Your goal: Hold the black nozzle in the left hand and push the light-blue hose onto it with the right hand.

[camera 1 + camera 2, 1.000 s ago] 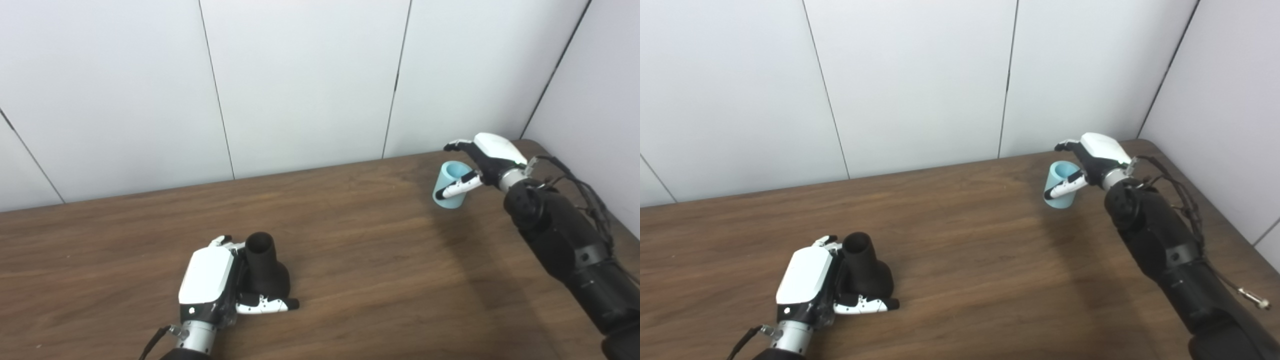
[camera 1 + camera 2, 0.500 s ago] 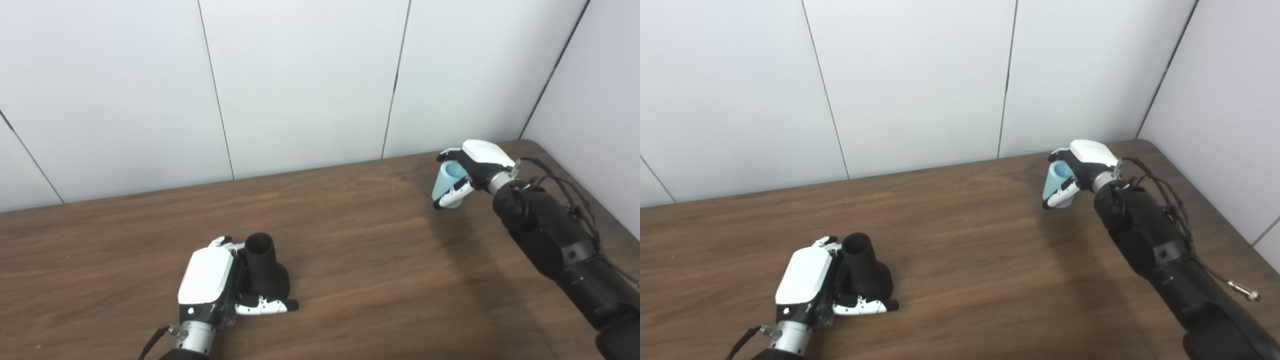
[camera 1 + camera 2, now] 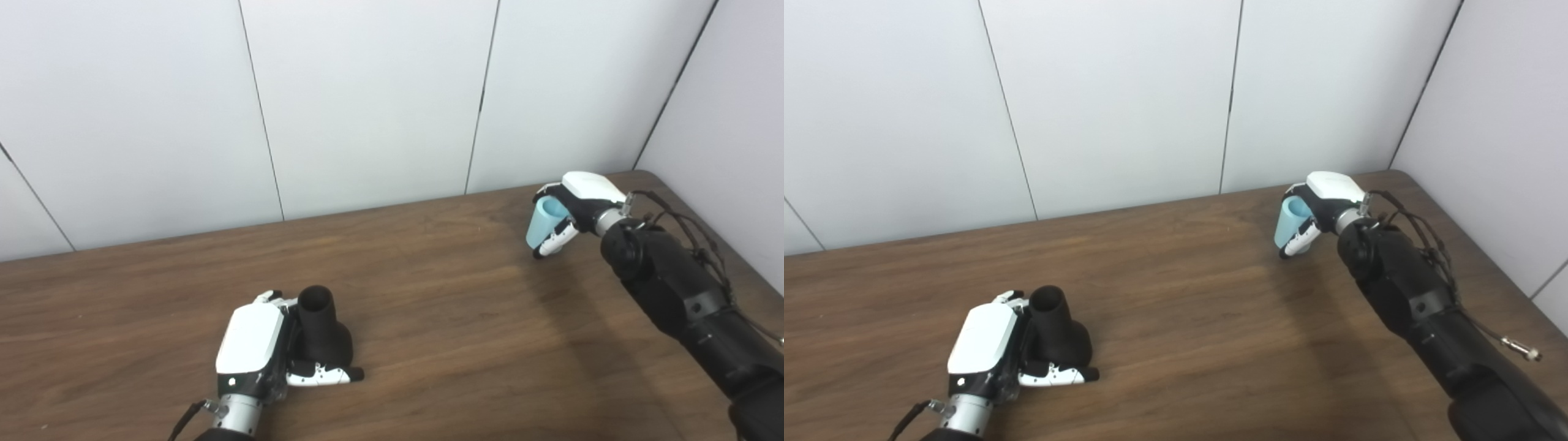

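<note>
While my left hand wraps the black nozzle low on the counter, its open neck points up and slightly away from me. Well off to the right of the nozzle, near the counter's far corner, my right hand is closed around the light-blue hose, a short tube tilted so its open top leans toward that hand. To mate them, I judge the hose must travel left across the counter to the nozzle and turn its lower end down in line with that upright neck.
</note>
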`<state>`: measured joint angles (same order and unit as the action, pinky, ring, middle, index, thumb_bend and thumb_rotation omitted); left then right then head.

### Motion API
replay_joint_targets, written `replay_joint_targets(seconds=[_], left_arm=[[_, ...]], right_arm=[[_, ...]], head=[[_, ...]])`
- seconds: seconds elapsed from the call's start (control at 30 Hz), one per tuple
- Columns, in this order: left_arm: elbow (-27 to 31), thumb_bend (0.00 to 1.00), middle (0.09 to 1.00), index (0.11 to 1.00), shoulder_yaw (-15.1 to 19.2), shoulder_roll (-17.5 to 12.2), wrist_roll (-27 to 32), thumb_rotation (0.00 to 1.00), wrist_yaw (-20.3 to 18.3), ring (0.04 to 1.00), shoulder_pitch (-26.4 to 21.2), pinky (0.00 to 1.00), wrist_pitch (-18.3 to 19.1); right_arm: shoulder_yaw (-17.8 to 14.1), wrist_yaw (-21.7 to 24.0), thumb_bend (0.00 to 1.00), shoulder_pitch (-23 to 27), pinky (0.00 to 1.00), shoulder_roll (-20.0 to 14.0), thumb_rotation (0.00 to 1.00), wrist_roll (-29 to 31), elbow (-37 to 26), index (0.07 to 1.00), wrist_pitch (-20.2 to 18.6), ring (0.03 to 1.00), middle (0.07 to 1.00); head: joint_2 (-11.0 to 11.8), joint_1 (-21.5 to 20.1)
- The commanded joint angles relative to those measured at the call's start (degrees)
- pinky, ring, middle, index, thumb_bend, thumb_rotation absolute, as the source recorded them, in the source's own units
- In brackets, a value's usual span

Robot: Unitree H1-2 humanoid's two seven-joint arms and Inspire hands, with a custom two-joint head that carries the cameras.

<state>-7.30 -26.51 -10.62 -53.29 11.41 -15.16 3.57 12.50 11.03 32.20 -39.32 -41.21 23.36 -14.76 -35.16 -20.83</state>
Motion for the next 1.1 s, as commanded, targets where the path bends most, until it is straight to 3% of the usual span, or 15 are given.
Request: replay_joint_targets(seconds=[0.0,0.27,0.3,0.33,0.37,0.43,0.53,0.7,0.8,0.87,0.93,1.0,1.07], left_arm=[[-1.08,0.53,0.484,0.487,-0.78,-0.89,-1.29,0.0,-2.25,0.597,1.17,0.83,0.91],[-0.38,0.52,0.496,0.483,-1.03,-1.01,-1.54,0.0,-2.85,0.604,1.32,0.84,1.03],[-0.29,0.52,0.498,0.483,-1.09,-1.02,-1.55,0.0,-2.9,0.605,1.36,0.84,1.02],[-0.21,0.52,0.498,0.483,-1.1,-1.01,-1.49,0.0,-2.82,0.606,1.42,0.84,0.93],[-0.15,0.53,0.493,0.484,-1.13,-0.99,-1.51,0.0,-2.78,0.602,1.46,0.84,0.92],[0.3,0.53,0.486,0.486,-1.23,-0.95,-1.63,0.0,-2.89,0.599,1.61,0.84,1.0],[0.71,0.53,0.482,0.487,-1.48,-0.92,-2.26,0.0,-3.1,0.598,1.7,0.84,1.4],[0.71,0.53,0.488,0.486,-1.75,-1.02,-2.57,0.0,-3.48,0.602,1.74,0.84,1.56],[0.8,0.53,0.494,0.483,-1.94,-1.07,-2.84,0.0,-3.86,0.608,1.78,0.85,1.9],[0.85,0.53,0.492,0.484,-1.89,-0.97,-2.8,0.0,-3.81,0.605,1.88,0.84,1.97],[0.92,0.53,0.491,0.484,-1.94,-0.9,-3.11,0.0,-3.9,0.604,1.91,0.84,2.26],[1.04,0.53,0.488,0.486,-2.04,-0.87,-3.39,0.0,-4.06,0.603,1.91,0.84,2.55],[1.34,0.53,0.493,0.484,-2.2,-0.9,-3.62,0.0,-4.45,0.605,1.94,0.84,2.82]], right_arm=[[-1.52,-2.16,0.86,2.19,0.66,-2.22,0.23,0.6,-0.5,0.742,1.52,0.69,0.721],[-2.23,-6.92,0.82,1.37,0.47,-2.06,0.14,0.0,-0.48,0.676,3.71,0.517,0.587],[-2.23,-7.46,0.7,1.33,0.48,-2.0,0.07,-0.1,-0.26,0.67,3.78,0.499,0.538],[-2.2,-8.32,0.63,1.26,0.45,-1.94,0.04,-0.31,0.02,0.665,4.06,0.471,0.511],[-2.11,-9.44,0.6,1.23,0.36,-1.89,0.01,-0.52,0.48,0.654,4.73,0.389,0.49],[-1.91,-11.03,0.53,1.04,0.18,-1.9,0.11,-0.87,0.84,0.519,5.69,0.223,0.337],[-1.48,-12.4,0.52,0.93,0.18,-1.83,0.13,-1.89,1.03,0.494,5.68,0.239,0.365],[-0.82,-14.19,0.52,0.7,0.1,-1.87,0.13,-2.7,1.63,0.488,6.75,0.147,0.258],[-0.9,-14.25,0.52,0.18,0.09,-1.95,0.13,-2.82,0.8,0.486,7.07,0.147,0.254],[-1.28,-14.04,0.52,-0.11,0.16,-1.96,0.13,-2.4,0.43,0.487,7.15,0.213,0.336],[-1.78,-13.26,0.52,-0.82,0.18,-2.14,0.13,-2.05,-1.67,0.487,6.74,0.228,0.351],[-2.33,-11.99,0.53,-1.7,0.22,-2.29,0.03,-1.99,-4.61,0.486,5.7,0.265,0.443],[-3.2,-10.35,0.53,-3.02,0.21,-2.35,0.01,-1.75,-8.82,0.485,4.53,0.253,0.466]], head=[[-0.08,-0.03],[-0.55,-0.01],[-0.61,0.04],[-0.72,0.16],[-0.75,0.19],[-1.13,0.5],[-1.35,0.69],[-1.6,0.91],[-1.68,1.32],[-1.74,1.59],[-1.79,2.34],[-1.86,2.93],[-1.94,3.45]])
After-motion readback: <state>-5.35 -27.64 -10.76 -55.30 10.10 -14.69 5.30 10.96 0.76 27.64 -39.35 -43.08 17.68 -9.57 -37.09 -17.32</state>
